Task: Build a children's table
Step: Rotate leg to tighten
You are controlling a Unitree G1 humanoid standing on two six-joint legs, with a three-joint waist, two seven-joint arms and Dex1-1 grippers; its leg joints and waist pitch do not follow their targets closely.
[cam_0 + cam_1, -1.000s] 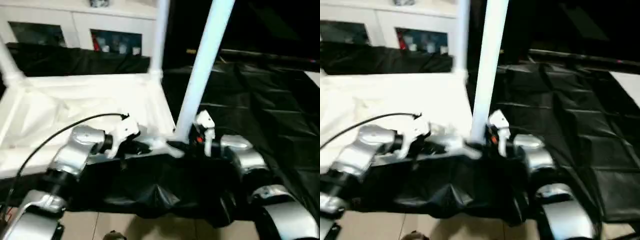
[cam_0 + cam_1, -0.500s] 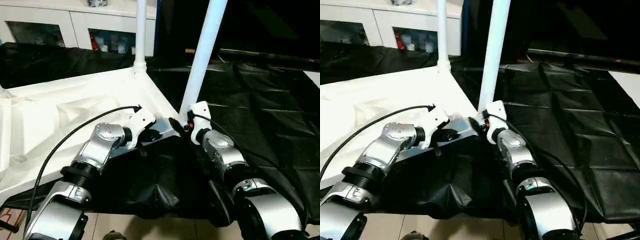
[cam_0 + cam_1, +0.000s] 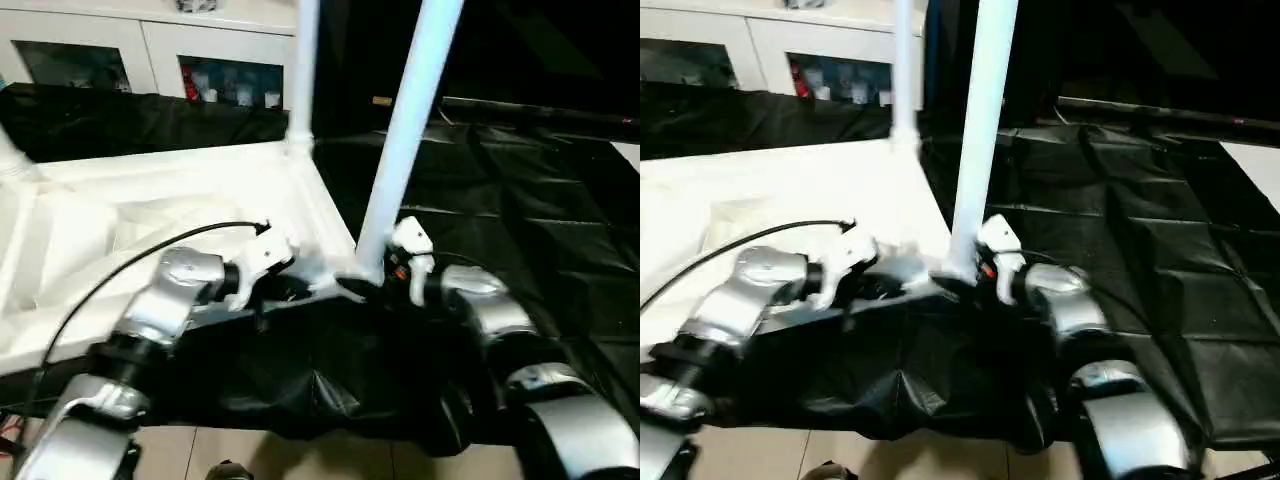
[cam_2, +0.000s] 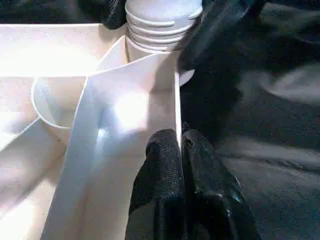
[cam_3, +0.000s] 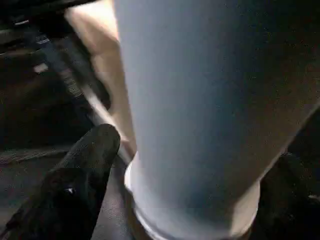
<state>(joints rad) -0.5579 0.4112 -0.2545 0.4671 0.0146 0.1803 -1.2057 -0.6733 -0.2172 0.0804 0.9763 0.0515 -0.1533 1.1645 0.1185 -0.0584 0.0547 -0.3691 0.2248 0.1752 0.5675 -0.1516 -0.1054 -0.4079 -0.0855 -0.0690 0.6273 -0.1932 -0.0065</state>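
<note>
With left pincer (image 4: pixel 181 150), pinched the thin rim wall (image 4: pixel 150 100) of the tabletop (image 3: pixel 150 200), fingers pressed together on it just beside the corner socket (image 4: pixel 50 100). Judged a steadying hold, meant to stop that corner turning or sliding.

Straddled the base of the near leg (image 3: pixel 405 130) with right pincer (image 5: pixel 197 150), fingers spread to either side and not clamped. Likely placed there to take a twisting grip and seat the leg in its corner.

Found tabletop lying underside up on the worktop, over a black sheet (image 3: pixel 520 200), ribs and sockets facing up for access. Saw near leg upright at the corner closest to both arms, and far leg (image 3: pixel 303 70) upright at the next corner back.
</note>
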